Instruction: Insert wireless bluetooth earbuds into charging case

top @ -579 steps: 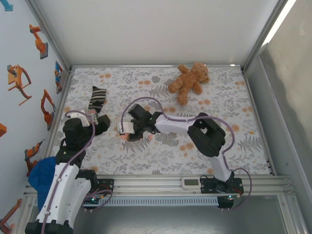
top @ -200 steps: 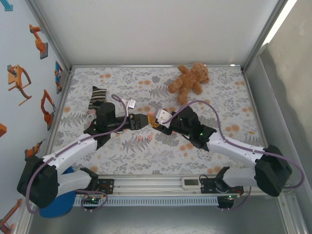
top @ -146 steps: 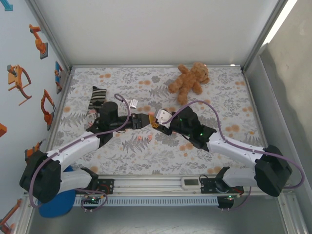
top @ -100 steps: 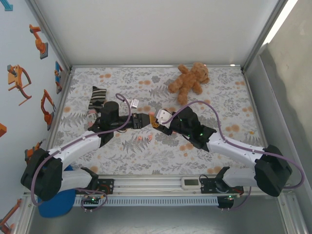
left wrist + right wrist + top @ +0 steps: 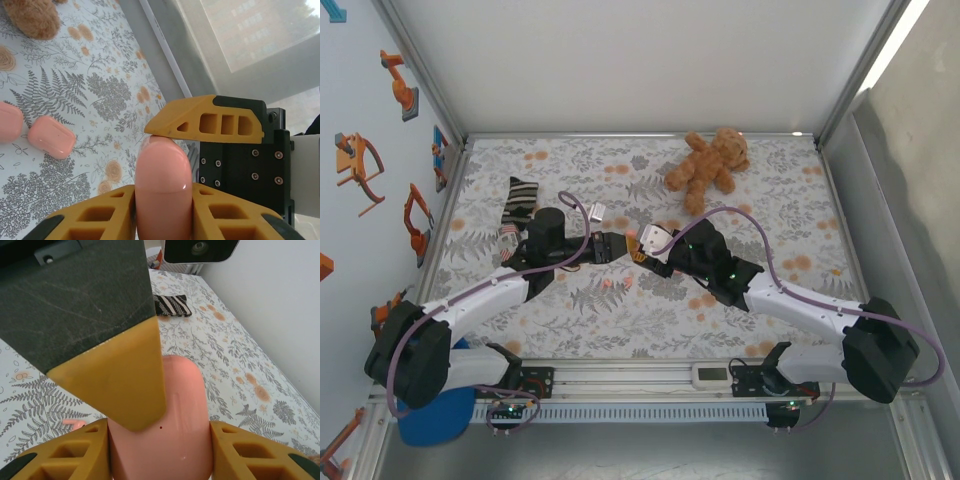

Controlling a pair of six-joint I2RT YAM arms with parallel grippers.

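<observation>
A salmon-pink charging case [image 5: 163, 190] hangs above the middle of the flowered cloth, where both grippers meet. My left gripper [image 5: 163, 192] [image 5: 611, 247] is closing on it, one yellow finger at each flat face. My right gripper [image 5: 159, 427] [image 5: 642, 243] is shut on the same case [image 5: 185, 410], pinching its narrow edges. In the left wrist view a right finger [image 5: 205, 122] touches the case's rounded top. In the right wrist view a left finger [image 5: 115, 375] covers the front of the case. The earbuds lie on the cloth.
The two pink earbuds [image 5: 50, 137] [image 5: 7, 122] lie on the cloth [image 5: 770, 215] just in front of the grippers. A teddy bear [image 5: 708, 165] lies at the back right, a striped sock [image 5: 518, 205] at the back left, and a blue cloth [image 5: 435, 420] off the table's near-left corner.
My left gripper has edged right up to the right gripper and is closing its fingers onto the case. The right arm has moved up and to the right with the case.
</observation>
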